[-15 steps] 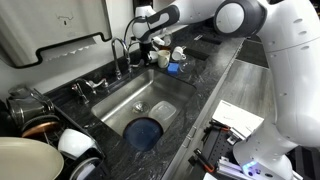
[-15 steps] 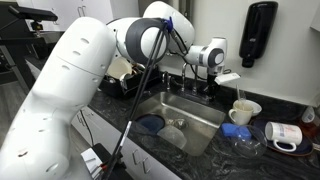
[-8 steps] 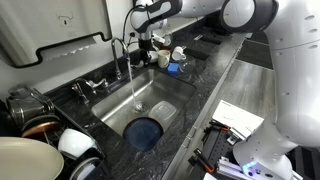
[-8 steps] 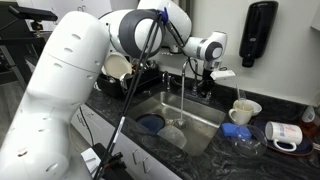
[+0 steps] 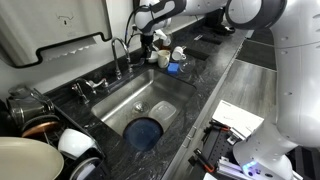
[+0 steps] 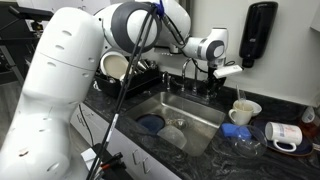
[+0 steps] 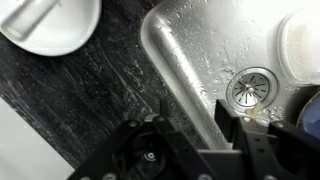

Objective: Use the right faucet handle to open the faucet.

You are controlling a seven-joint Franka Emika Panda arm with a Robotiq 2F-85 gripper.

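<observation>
Exterior view: the gripper (image 6: 218,72) hangs right over the faucet (image 6: 190,86). The right faucet handle (image 6: 206,90) sits at its 6 o'clock, half hidden by it. The fingers are half spread. White mug (image 6: 240,112) at 4 o'clock, blue plate (image 6: 150,124) in the sink (image 6: 205,112) at 8.

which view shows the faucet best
An exterior view: the faucet stands whole there, its arched spout in clear view. In an exterior view the gripper crowds it and hides part of it. The wrist view shows the sink and drain, but only a handle of the faucet.
</observation>
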